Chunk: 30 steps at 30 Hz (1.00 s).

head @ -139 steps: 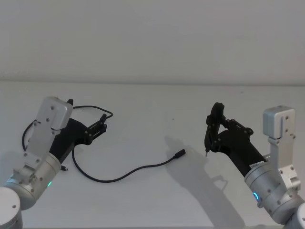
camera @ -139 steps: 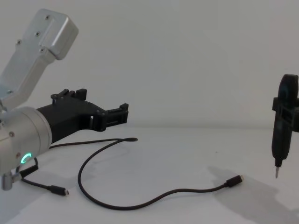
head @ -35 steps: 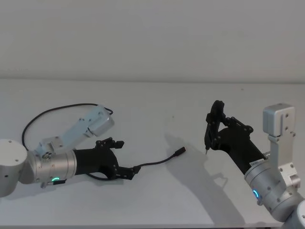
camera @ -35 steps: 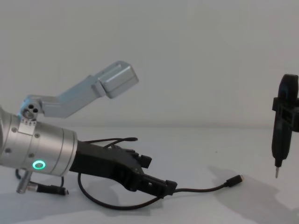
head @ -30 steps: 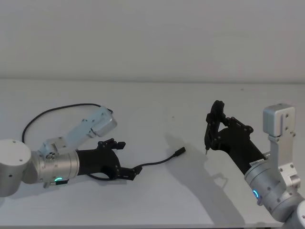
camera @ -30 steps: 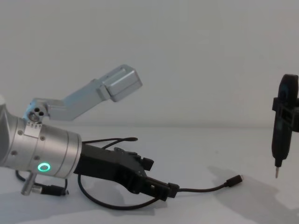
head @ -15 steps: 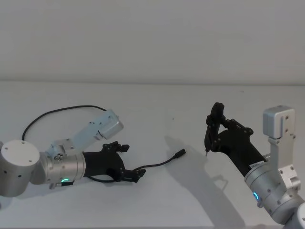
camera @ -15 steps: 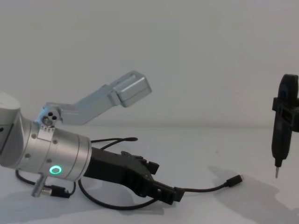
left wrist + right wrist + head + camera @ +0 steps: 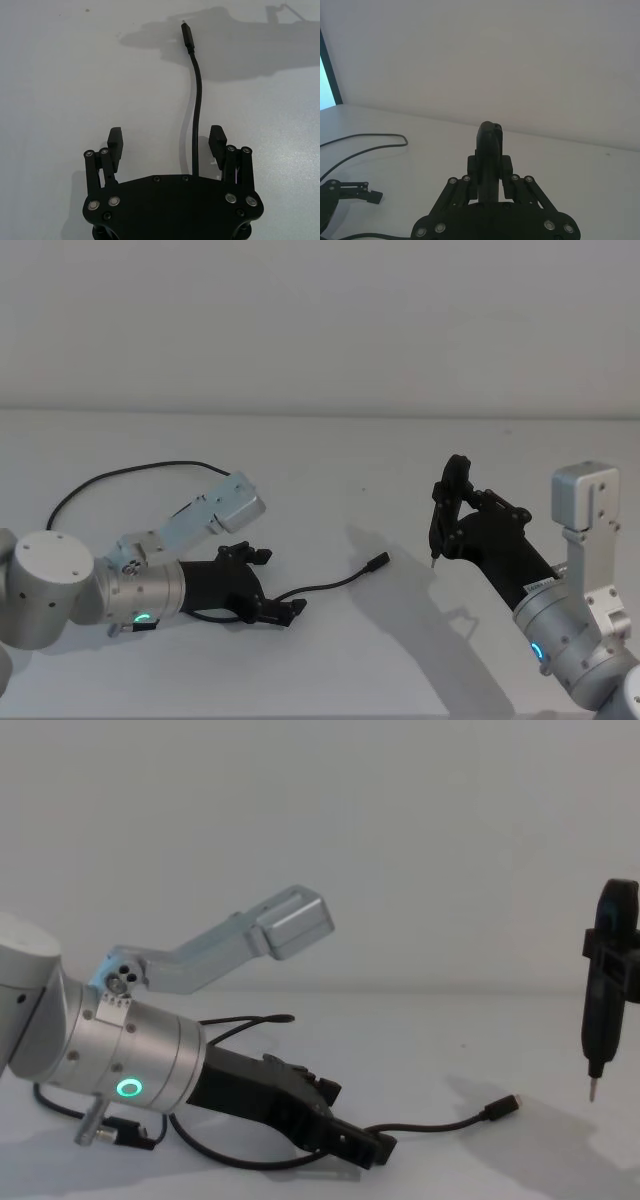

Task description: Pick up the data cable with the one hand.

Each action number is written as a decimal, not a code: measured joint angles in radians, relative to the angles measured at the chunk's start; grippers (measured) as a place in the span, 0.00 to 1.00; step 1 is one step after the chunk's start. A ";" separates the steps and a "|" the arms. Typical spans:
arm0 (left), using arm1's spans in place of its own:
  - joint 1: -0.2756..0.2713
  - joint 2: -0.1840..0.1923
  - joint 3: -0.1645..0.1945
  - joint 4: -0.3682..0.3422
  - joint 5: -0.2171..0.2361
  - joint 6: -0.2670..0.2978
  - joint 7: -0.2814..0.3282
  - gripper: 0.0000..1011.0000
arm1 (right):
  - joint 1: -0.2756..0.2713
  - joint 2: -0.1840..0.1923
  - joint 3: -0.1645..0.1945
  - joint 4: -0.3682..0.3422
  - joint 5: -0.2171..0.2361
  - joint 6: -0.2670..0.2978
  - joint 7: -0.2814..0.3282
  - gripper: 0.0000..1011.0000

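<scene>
The left gripper (image 9: 276, 584) has slid forward low over the table (image 9: 330, 470), jaws spread, and now straddles the data cable (image 9: 200, 95), whose plug lies toward two o'clock, so a squeeze looks ready. Off at three o'clock, the right gripper (image 9: 490, 167) stays parked, clamping a slim dark tool (image 9: 598, 1010). I see no containers.

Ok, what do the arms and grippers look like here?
The left wrist and right wrist are thick silver cylinders with boxy grey housings; the left has a green glowing ring, the right a blue one. The left gripper and right gripper are black, angular and two-fingered, with linkage bars and silver screw heads.
</scene>
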 joint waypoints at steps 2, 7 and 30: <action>-0.001 -0.002 0.000 0.002 0.000 0.003 0.000 0.99 | 0.000 0.000 0.000 0.000 0.000 0.000 0.000 0.27; -0.005 -0.007 0.002 0.007 0.002 0.010 0.001 0.94 | 0.000 0.000 0.000 0.000 0.000 0.000 0.000 0.27; -0.009 -0.014 0.005 0.015 0.005 0.022 0.003 0.78 | 0.000 0.000 0.000 0.000 0.000 0.000 0.000 0.27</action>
